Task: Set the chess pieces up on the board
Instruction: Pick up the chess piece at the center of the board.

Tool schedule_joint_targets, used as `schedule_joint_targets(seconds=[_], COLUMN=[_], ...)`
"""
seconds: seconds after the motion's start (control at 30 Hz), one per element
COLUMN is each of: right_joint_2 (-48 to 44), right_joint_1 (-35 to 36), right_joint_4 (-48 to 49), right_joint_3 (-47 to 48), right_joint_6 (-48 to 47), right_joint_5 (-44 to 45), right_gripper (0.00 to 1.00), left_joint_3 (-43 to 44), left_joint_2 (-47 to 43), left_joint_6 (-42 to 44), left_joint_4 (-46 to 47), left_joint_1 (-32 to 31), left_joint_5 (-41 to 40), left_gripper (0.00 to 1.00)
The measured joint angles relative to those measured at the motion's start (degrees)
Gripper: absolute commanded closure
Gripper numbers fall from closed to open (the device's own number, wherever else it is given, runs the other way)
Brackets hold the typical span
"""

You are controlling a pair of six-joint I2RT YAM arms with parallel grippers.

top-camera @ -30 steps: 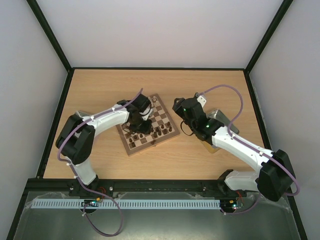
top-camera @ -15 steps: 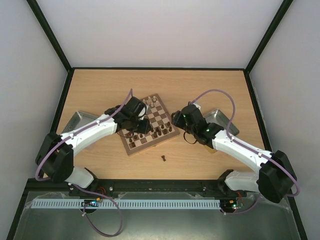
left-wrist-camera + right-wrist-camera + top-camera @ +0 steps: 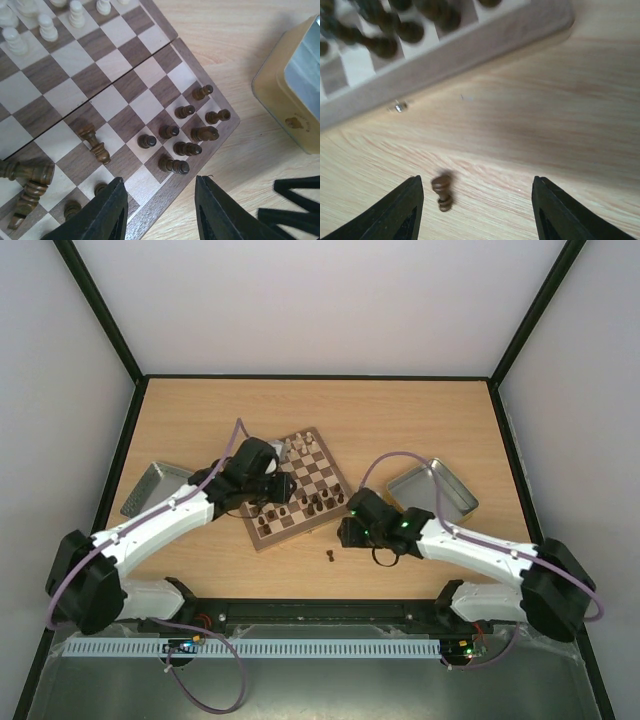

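Two metal trays flank the board (image 3: 318, 472): left tray (image 3: 150, 489), right tray (image 3: 432, 490). One dark piece (image 3: 441, 193) sits on the surface (image 3: 300, 410) near the board's edge, below the spread right gripper (image 3: 477, 202) (nothing held). The left gripper (image 3: 160, 210), parted and empty, hangs over the board's dark pieces (image 3: 187, 148).

Soft, even, bright light fills the overhead view, and shadows on the table (image 3: 200, 415) are faint. The left wrist view is sharp, with pale glare inside the metal tray (image 3: 280, 95). The right wrist view is blurred: the board (image 3: 445, 55) and its dark pieces (image 3: 410, 31) smear, and the lone pawn (image 3: 442, 192) looks soft.
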Motion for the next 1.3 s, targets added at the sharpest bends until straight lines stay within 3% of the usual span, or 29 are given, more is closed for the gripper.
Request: schedule_joint_targets(seconds=[0.33, 0.67, 1.07, 1.3], right_joint_2=[15.69, 26.67, 30.73, 30.6], right_joint_1=[7.67, 13.7, 14.73, 14.73], right_joint_4=[-2.62, -4.28, -8.48, -8.52], right_joint_3=[7.52, 15.02, 17.62, 17.66], right_joint_6=[-1.36, -1.46, -1.09, 0.11], right_joint_5=[1.27, 2.73, 5.97, 7.04], right_gripper=[0.47, 0.65, 0.9, 0.91], left_joint_3=[-3.96, -6.64, -7.65, -7.98], left_joint_2=[-7.3, -10.27, -12.07, -13.22], left_joint_6=[-1.38, -1.4, -1.07, -1.31], left_joint_4=[2.45, 2.8, 2.89, 3.08], left_joint_1=[0.0, 0.02, 0.39, 0.44], left_joint_5=[-2.95, -4.48, -4.92, -5.4], left_gripper=[0.57, 0.56, 0.56, 0.54])
